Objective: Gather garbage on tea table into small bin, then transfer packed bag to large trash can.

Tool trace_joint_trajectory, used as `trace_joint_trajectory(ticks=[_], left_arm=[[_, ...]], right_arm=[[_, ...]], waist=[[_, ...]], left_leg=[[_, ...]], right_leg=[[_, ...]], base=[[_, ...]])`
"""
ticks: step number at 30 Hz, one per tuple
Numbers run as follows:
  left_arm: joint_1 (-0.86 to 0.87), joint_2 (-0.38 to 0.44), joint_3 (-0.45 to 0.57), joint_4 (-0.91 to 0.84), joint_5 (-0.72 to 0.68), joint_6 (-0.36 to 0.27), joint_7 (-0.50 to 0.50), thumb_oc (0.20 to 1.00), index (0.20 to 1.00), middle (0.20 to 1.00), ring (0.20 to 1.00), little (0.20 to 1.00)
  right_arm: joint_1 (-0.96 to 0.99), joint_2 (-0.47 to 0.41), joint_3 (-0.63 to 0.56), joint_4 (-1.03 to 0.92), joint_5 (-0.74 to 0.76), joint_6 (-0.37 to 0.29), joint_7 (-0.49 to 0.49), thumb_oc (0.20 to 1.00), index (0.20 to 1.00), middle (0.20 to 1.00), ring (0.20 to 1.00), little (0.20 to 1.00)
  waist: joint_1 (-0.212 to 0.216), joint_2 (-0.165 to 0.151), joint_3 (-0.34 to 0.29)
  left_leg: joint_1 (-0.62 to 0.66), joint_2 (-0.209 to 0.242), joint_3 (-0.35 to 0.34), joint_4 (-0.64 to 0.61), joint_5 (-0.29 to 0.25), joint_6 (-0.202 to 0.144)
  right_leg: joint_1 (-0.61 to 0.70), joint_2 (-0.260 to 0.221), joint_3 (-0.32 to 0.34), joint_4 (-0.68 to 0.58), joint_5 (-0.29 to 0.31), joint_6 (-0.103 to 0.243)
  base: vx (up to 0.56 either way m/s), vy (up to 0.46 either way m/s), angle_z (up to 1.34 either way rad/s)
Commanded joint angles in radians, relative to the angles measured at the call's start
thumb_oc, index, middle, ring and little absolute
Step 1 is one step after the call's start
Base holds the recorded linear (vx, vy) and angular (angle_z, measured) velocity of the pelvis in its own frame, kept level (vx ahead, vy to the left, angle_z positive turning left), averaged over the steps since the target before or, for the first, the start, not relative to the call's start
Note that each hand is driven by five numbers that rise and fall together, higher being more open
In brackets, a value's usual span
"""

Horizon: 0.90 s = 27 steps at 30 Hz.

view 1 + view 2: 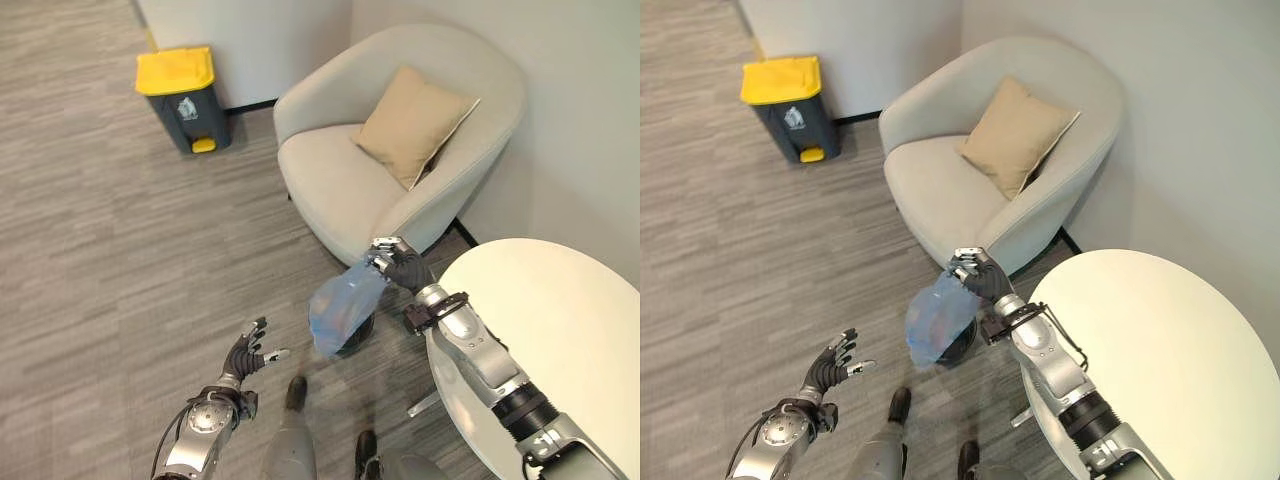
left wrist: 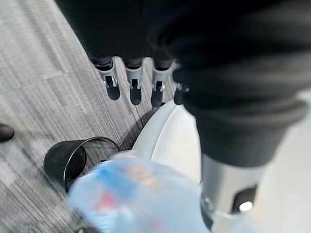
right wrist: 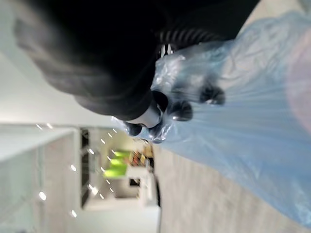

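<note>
The blue bag (image 1: 345, 308) hangs in the air from the right hand (image 1: 398, 265), whose fingers are curled tight around its gathered top; the right wrist view shows the dark fingertips (image 3: 212, 94) pinching the bunched plastic. The bag looks translucent and filled, with pale and reddish shapes inside showing in the left wrist view. Directly beneath it on the floor sits the small black bin (image 2: 73, 160), round and open-topped, mostly hidden behind the bag in the head views and seen best in the left wrist view.

Just beside the bag, on the robot's right, stands the white round table (image 1: 570, 330), with the right arm reaching along its edge. Behind the bag is a cream armchair (image 1: 340, 180), its front corner close to the right hand; a tan cushion (image 1: 412, 122) leans against its back.

The left hand (image 1: 250, 355) is held out low over the grey striped floor (image 1: 100, 250), well apart from the bag, its fingers spread and straight, holding nothing.

Far across the floor, by the wall, stands the large trash can (image 1: 184, 98), dark grey with a yellow lid that is closed and a yellow pedal at its foot. The armchair stands to one side of the open floor between bag and can.
</note>
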Motion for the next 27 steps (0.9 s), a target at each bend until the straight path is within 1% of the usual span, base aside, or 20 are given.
trace_joint_trajectory(ticks=[1,2,4,5,6,7,8,11,17,18,22,25,27], left_arm=[[-0.082,0.066,0.005,-0.101,0.007,-0.049,-0.033,1.0,1.0,1.0,1.0,1.0],[-0.089,0.072,0.001,-0.116,0.02,-0.052,-0.038,1.0,1.0,1.0,1.0,1.0],[-0.1,0.076,-0.009,-0.144,0.025,-0.056,-0.053,1.0,1.0,1.0,1.0,1.0],[-0.107,0.075,-0.01,-0.154,0.025,-0.059,-0.054,1.0,1.0,1.0,1.0,1.0],[-0.11,0.075,-0.012,-0.162,0.028,-0.061,-0.056,1.0,1.0,1.0,1.0,1.0],[-0.118,0.082,-0.024,-0.198,0.048,-0.065,-0.068,1.0,1.0,1.0,1.0,1.0],[-0.125,0.085,-0.03,-0.216,0.055,-0.068,-0.073,1.0,1.0,1.0,1.0,1.0],[-0.145,0.096,-0.053,-0.24,0.08,-0.072,-0.083,1.0,1.0,1.0,1.0,1.0],[-0.18,0.098,-0.093,-0.235,0.12,-0.074,-0.083,1.0,1.0,1.0,1.0,1.0],[-0.206,0.092,-0.109,-0.234,0.139,-0.071,-0.073,1.0,1.0,1.0,1.0,1.0],[-0.261,0.075,-0.138,-0.222,0.161,-0.063,-0.048,1.0,1.0,1.0,1.0,1.0],[-0.337,0.065,-0.166,-0.197,0.271,-0.047,0.011,1.0,1.0,1.0,1.0,1.0],[-0.366,0.058,-0.177,-0.181,0.312,-0.044,0.034,1.0,1.0,1.0,1.0,1.0]], right_arm=[[-0.046,0.059,-0.075,-0.1,0.021,-0.073,-0.006,0.2,0.2,0.2,0.2,0.2],[-0.04,0.052,-0.08,-0.102,0.026,-0.072,0.001,0.2,0.2,0.2,0.2,0.2],[-0.023,0.044,-0.088,-0.1,0.036,-0.071,0.014,0.2,0.2,0.2,0.2,0.2],[-0.013,0.042,-0.094,-0.105,0.041,-0.071,0.019,0.2,0.2,0.2,0.2,0.2],[-0.005,0.04,-0.097,-0.106,0.04,-0.068,0.023,0.2,0.2,0.2,0.2,0.2],[0.017,0.037,-0.12,-0.118,0.045,-0.07,0.032,0.2,0.2,0.2,0.2,0.2],[0.023,0.036,-0.126,-0.124,0.045,-0.071,0.035,0.2,0.2,0.2,0.2,0.2],[0.022,0.044,-0.13,-0.131,0.049,-0.072,0.042,0.2,0.2,0.2,0.2,0.2],[-0.003,0.066,-0.114,-0.165,0.074,-0.071,0.063,0.2,0.2,0.2,0.2,0.2],[-0.019,0.075,-0.097,-0.176,0.073,-0.067,0.068,0.2,0.2,0.2,0.2,0.2],[-0.047,0.092,-0.065,-0.174,0.071,-0.061,0.068,0.2,0.2,0.2,0.2,0.2],[-0.089,0.12,-0.025,-0.148,0.075,-0.055,0.056,0.2,0.2,0.2,0.2,0.2],[-0.107,0.136,-0.007,-0.138,0.083,-0.055,0.052,0.2,0.2,0.2,0.2,0.2]], waist=[[-0.053,-0.127,-0.006],[-0.061,-0.135,-0.006],[-0.075,-0.145,-0.01],[-0.086,-0.147,-0.015],[-0.094,-0.144,-0.021],[-0.11,-0.131,-0.041],[-0.114,-0.129,-0.048],[-0.12,-0.13,-0.061],[-0.127,-0.14,-0.088],[-0.135,-0.141,-0.104],[-0.14,-0.142,-0.116],[-0.143,-0.145,-0.129],[-0.143,-0.145,-0.135]], left_leg=[[-0.011,-0.154,0.143,0.224,-0.086,0.049],[-0.003,-0.156,0.14,0.262,-0.12,0.051],[0.022,-0.143,0.141,0.319,-0.177,0.055],[0.05,-0.13,0.149,0.318,-0.198,0.053],[0.087,-0.117,0.159,0.289,-0.203,0.05],[0.157,-0.108,0.171,0.212,-0.196,0.044],[0.169,-0.111,0.174,0.183,-0.194,0.042],[0.196,-0.123,0.175,0.147,-0.2,0.043],[0.261,-0.128,0.2,0.082,-0.2,0.052],[0.283,-0.131,0.209,0.053,-0.198,0.056],[0.31,-0.135,0.219,0.023,-0.194,0.061],[0.335,-0.141,0.228,0.004,-0.194,0.067],[0.345,-0.142,0.229,-0.005,-0.194,0.068]], right_leg=[[0.135,-0.109,0.052,-0.263,0.025,0.142],[0.131,-0.121,0.041,-0.264,0.031,0.143],[0.126,-0.141,0.014,-0.268,0.038,0.141],[0.125,-0.147,0.002,-0.271,0.038,0.142],[0.126,-0.148,-0.007,-0.271,0.037,0.143],[0.129,-0.147,-0.032,-0.278,0.045,0.15],[0.13,-0.151,-0.037,-0.279,0.052,0.154],[0.14,-0.158,-0.035,-0.28,0.061,0.161],[0.156,-0.161,-0.011,-0.286,0.073,0.176],[0.159,-0.159,-0.002,-0.289,0.077,0.183],[0.164,-0.159,0.01,-0.287,0.077,0.19],[0.176,-0.159,0.019,-0.291,0.079,0.194],[0.18,-0.16,0.022,-0.295,0.08,0.195]], base=[[-0.18,-0.063,1.0],[-0.13,-0.054,0.97],[-0.05,-0.005,0.64],[0.01,0.025,0.55],[0.08,0.071,0.53],[0.1,0.103,0.42],[0.1,0.108,0.42],[0.04,0.088,0.31],[0.03,0.065,-0.13],[0.05,0.081,-0.16],[0.03,0.047,-0.22],[0.05,0.031,-0.11],[0.04,0.026,-0.07]])
